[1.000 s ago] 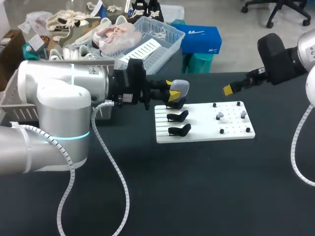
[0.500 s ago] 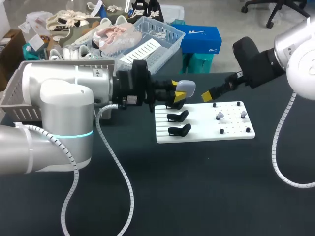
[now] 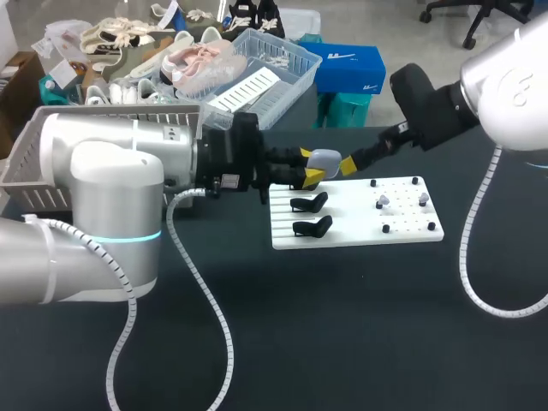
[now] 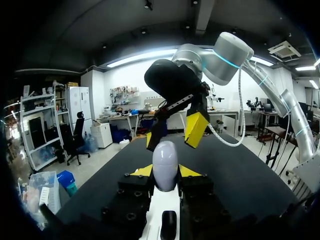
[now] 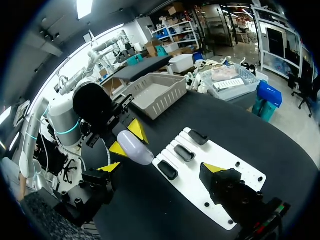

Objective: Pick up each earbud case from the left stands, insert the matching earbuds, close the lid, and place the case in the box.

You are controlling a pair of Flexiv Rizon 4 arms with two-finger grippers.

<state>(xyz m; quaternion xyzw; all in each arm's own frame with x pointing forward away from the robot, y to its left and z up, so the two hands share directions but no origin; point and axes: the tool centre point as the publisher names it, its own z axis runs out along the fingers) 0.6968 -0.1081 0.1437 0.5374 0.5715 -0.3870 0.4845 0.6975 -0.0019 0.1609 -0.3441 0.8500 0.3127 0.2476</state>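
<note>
The black table (image 3: 360,325) spreads under both my arms, its cloth dark and matte. My left arm (image 3: 111,180), the biggest thing on it, comes in from the left and lies across the near left part of the table, with its wrist pointing toward the middle. My right arm (image 3: 445,103) comes in from the far right corner and slants down toward the same spot. A grey slatted basket (image 5: 155,92) stands on the table behind my left arm. A white board (image 3: 355,214) lies flat near the middle of the table. Three black stands (image 5: 184,152) sit in a row on its left part, and in the right wrist view all three are bare.

My left gripper (image 3: 310,165) hovers above the far left corner of the board. Its two yellow-tipped fingers are pinching the pale lavender earbud case (image 3: 324,160) from both sides. The case juts out past the tips with its lid down.

My right gripper (image 4: 172,135) hangs just beyond the case, its fingers spread wide and gripping nothing. One yellow tip is close beside the case, and I cannot tell whether it touches.

On the right part of the board, two small pale earbuds (image 3: 383,201) stand among little black pegs.
</note>
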